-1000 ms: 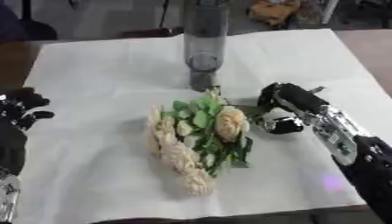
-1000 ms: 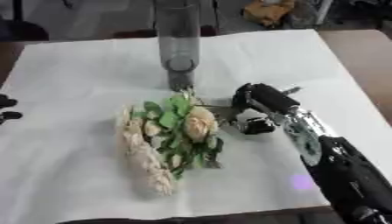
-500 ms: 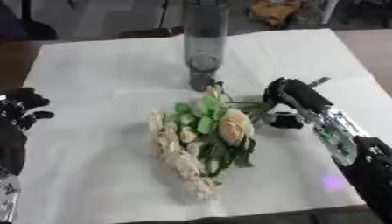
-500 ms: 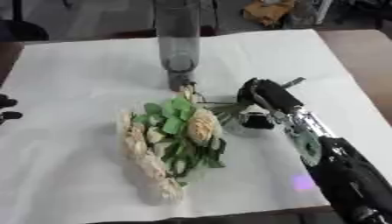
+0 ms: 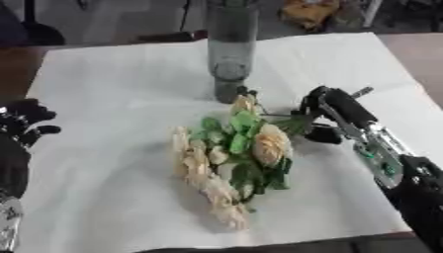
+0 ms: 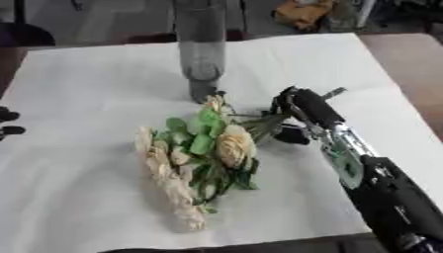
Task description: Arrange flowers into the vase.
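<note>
Flowers [image 5: 232,163], cream blooms with green leaves, lie mid-cloth on the white table [image 5: 112,89], just at six o'clock of the grey vase [image 5: 230,47]. At their three o'clock the right hand [image 5: 327,112] pinches the stems. The left hand [image 5: 24,123] idles at nine o'clock, fingers relaxed.

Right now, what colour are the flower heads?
Cream, with green leaves; the flowers show best in the left eye view.
</note>
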